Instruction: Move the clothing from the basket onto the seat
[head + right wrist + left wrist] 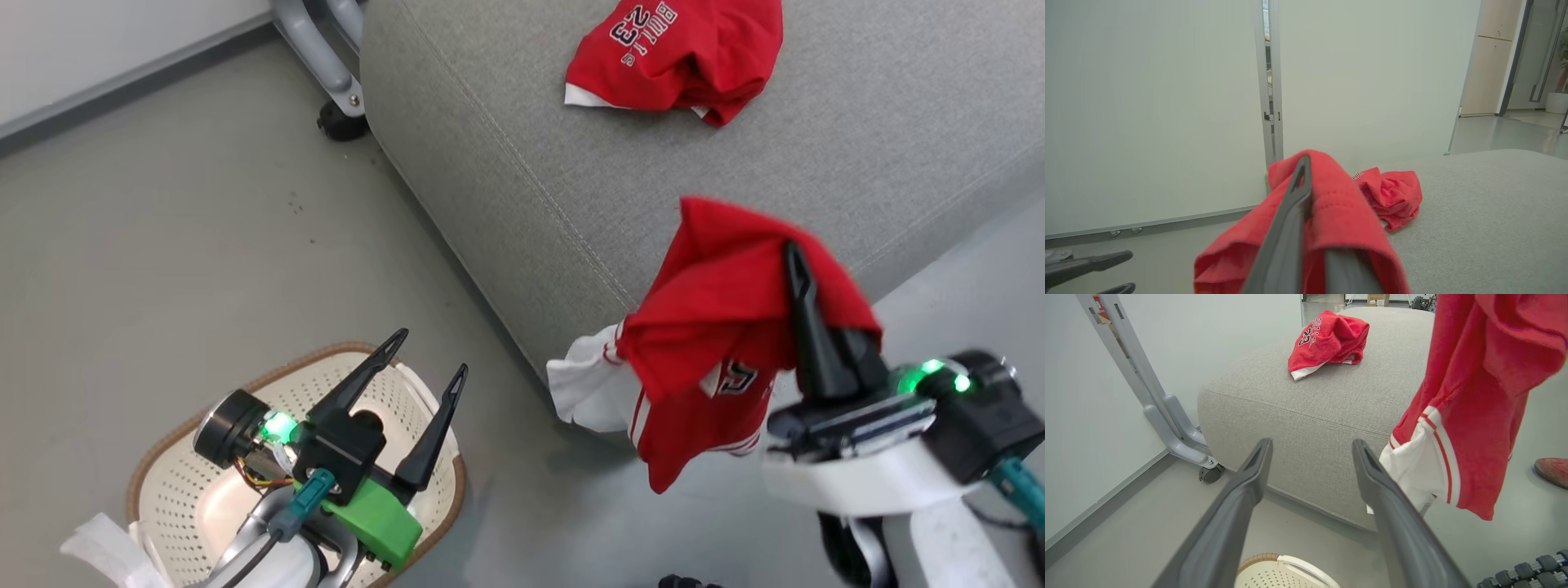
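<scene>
Nearest the robot, the cream-white perforated plastic laundry basket with its brown woven-look rim stands on the floor. What shows of its inside is bare plastic. Above it hangs the left gripper, its two dark fingers spread wide with nothing between them, well apart from the seat.

Further out, the right gripper is clamped on a fold of a red soft-fabric sports garment with white trim and stripes. The cloth drapes over the fingers, so only one finger shows clearly. The garment hangs lengthwise downward from the grip, beside the near edge of the large grey fabric-upholstered seat cushion. In the left wrist view its white hem dangles lower than the cushion's top, in front of the cushion's side.

The seat's top lies ahead of the right fingers, so this arm is judged to need to carry forward over the edge before letting go.

Farthest, a second red garment printed "BULLS 23" lies crumpled on the seat.
</scene>
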### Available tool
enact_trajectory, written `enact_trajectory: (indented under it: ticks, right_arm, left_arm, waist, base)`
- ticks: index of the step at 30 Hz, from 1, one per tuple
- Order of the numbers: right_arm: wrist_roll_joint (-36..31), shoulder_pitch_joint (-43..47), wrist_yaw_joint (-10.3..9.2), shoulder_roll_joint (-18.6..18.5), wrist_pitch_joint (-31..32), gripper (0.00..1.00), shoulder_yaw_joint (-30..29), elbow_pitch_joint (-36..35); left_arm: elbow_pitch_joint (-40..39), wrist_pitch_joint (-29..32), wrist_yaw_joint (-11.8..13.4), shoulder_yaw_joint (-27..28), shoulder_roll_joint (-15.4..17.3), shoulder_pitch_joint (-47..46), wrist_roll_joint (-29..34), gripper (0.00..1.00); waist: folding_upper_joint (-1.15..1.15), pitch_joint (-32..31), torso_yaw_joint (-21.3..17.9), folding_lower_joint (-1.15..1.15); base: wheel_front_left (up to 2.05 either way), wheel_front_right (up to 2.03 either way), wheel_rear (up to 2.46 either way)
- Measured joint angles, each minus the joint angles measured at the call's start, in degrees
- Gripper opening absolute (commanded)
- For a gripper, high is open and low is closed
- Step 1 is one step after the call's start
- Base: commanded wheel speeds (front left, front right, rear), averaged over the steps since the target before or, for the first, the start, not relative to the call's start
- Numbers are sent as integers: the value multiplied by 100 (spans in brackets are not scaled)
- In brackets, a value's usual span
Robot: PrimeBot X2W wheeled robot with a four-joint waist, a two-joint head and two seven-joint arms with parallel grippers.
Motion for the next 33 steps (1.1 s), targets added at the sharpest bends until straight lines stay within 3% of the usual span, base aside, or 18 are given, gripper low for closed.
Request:
enact_trajectory:
  ticks: [4,10,19,23,28,33]
  right_arm:
    - [24,-787,0,-40,0,0,-256,-21]
    - [93,-2665,0,-559,-1,0,-708,241]
    - [178,-5838,1,-1650,-1,0,-1299,2018]
    - [107,-6764,1,-2242,-1,0,-1358,2716]
    - [41,-7011,1,-2727,-3,0,-1405,3332]
    - [69,-6151,1,-2704,-1,0,-1845,3575]
  left_arm:
    - [-115,159,-16,-54,140,-52,56,100]
    - [-486,433,2,-97,336,-86,170,100]
    - [-1042,939,-179,-207,652,-510,405,100]
    - [-1238,1059,-213,-204,690,-691,475,100]
    - [-1357,1105,-215,-210,695,-835,597,100]
    - [-1270,1027,-167,-224,643,-899,638,100]
  waist:
    - [0,252,-18,0]
    - [0,693,-23,0]
    - [0,1347,286,1]
    - [0,1599,561,1]
    - [0,1941,880,1]
    - [0,2273,1172,1]
  base:
    - [0,0,0]
    - [0,0,0]
    - [0,0,0]
    - [0,0,0]
    - [0,0,0]
    - [0,0,0]
